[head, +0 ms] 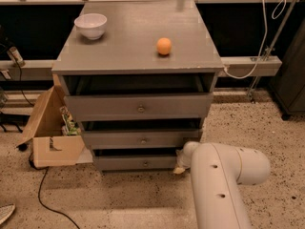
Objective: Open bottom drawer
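Note:
The bottom drawer [136,162] is the lowest and narrowest grey front of the cabinet, with a small round brass knob [145,164] at its centre. A dark gap shows above its front panel. My gripper [180,165] is low by the floor at the right end of this drawer front, to the right of the knob and apart from it. My thick white arm [224,185] reaches to it from the lower right and hides most of the gripper.
Two wider drawers [139,108] [142,139] sit above, each with a dark gap over it. A white bowl [91,26] and an orange ball [164,46] rest on the cabinet top [128,46]. An open cardboard box [52,137] stands left; a black cable [47,199] lies on the floor.

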Action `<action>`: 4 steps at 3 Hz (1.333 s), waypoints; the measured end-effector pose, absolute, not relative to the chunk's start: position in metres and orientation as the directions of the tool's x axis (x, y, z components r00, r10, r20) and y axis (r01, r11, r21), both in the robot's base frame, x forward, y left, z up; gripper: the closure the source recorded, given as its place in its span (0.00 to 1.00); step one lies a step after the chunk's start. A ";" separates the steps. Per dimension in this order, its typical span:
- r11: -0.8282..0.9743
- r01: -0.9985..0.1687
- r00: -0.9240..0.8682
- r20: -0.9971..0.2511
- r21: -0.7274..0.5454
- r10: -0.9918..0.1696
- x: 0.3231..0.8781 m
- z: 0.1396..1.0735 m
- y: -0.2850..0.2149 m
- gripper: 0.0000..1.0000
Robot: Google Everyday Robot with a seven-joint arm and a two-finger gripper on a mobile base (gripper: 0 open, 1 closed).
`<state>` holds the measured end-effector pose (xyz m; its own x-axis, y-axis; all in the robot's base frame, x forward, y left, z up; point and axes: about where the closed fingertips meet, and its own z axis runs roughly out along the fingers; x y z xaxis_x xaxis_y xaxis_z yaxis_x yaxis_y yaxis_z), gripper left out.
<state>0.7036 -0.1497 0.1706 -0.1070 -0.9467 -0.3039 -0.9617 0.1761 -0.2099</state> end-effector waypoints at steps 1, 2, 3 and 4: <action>0.174 -0.961 -0.103 -0.306 -0.215 -0.947 0.687 0.177 -0.150 0.64; 0.173 -0.961 -0.102 -0.306 -0.216 -0.947 0.687 0.185 -0.150 0.87; 0.173 -0.961 -0.102 -0.306 -0.216 -0.947 0.687 0.192 -0.150 1.00; 0.173 -0.961 -0.102 -0.306 -0.216 -0.947 0.687 0.192 -0.150 0.82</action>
<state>0.6871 -0.1503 0.1924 -0.1017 -0.9467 -0.3058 -0.9609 0.1730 -0.2160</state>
